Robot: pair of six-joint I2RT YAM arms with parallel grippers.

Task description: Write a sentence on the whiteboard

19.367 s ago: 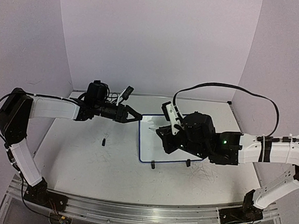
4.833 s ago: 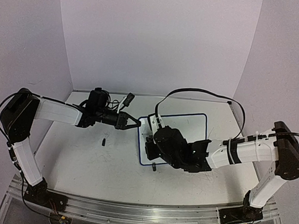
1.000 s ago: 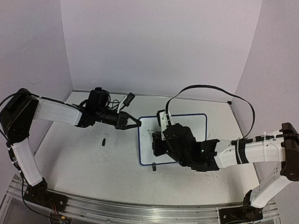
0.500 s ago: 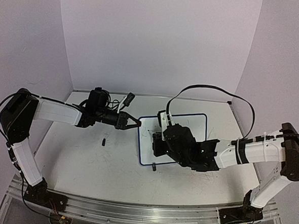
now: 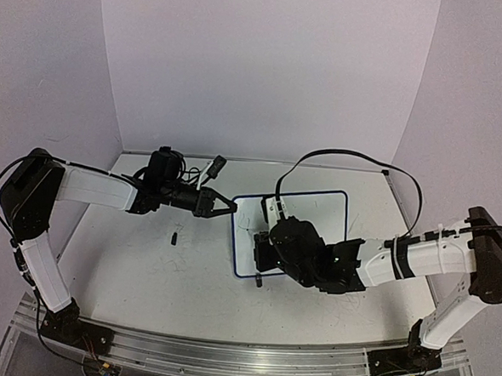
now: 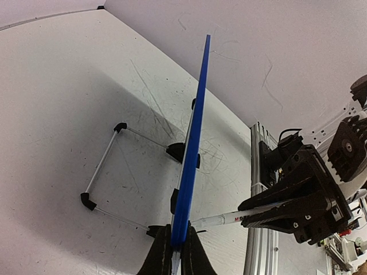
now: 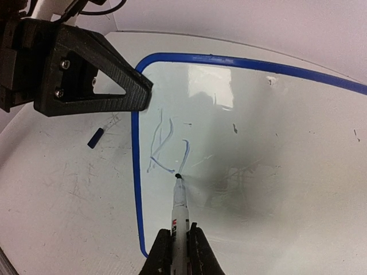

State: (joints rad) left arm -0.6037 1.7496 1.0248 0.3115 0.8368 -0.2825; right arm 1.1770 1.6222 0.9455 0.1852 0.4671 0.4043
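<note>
While the whiteboard (image 5: 330, 212) sits mid-table from above, the left wrist shows the left gripper (image 6: 176, 252) pinched shut on its blue edge, and the right wrist shows the right gripper (image 7: 178, 247) clamping a marker (image 7: 179, 207), tip on the board by the few strokes of the sentence (image 7: 163, 165).

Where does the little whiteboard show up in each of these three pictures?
Top external: whiteboard at centre, blue-framed.
Left wrist: whiteboard edge-on, a blue strip rising from bottom centre.
Right wrist: whiteboard fills the centre and right, under the marker.
Shared landmark: the left hand pinching the board's edge.
</note>
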